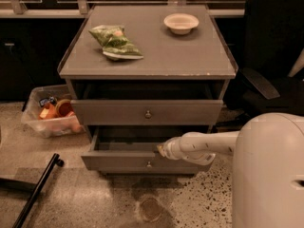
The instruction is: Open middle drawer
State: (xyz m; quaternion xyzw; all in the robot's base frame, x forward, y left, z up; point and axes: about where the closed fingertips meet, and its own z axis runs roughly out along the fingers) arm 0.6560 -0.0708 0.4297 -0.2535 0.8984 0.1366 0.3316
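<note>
The middle drawer (118, 161) is the lower of the two grey drawer fronts that show. It has a small round metal knob (149, 164). It is pulled partly out, and its shallow dark inside (126, 139) shows behind the front. My gripper (161, 151) reaches in from the right on a white arm. Its tip is at the top edge of the drawer front, just right of and above the knob. The taller top drawer (109, 112), with its own knob, is above and pushed in. The lowest drawer is hidden under the pulled-out one.
On the cabinet top (190, 56) lie a green snack bag (114, 41) and a white bowl (181, 23). A clear bin of items (50, 118) stands on the floor at the left. A black chair (270, 56) is at the right, and a black bar (38, 189) lies at the front left.
</note>
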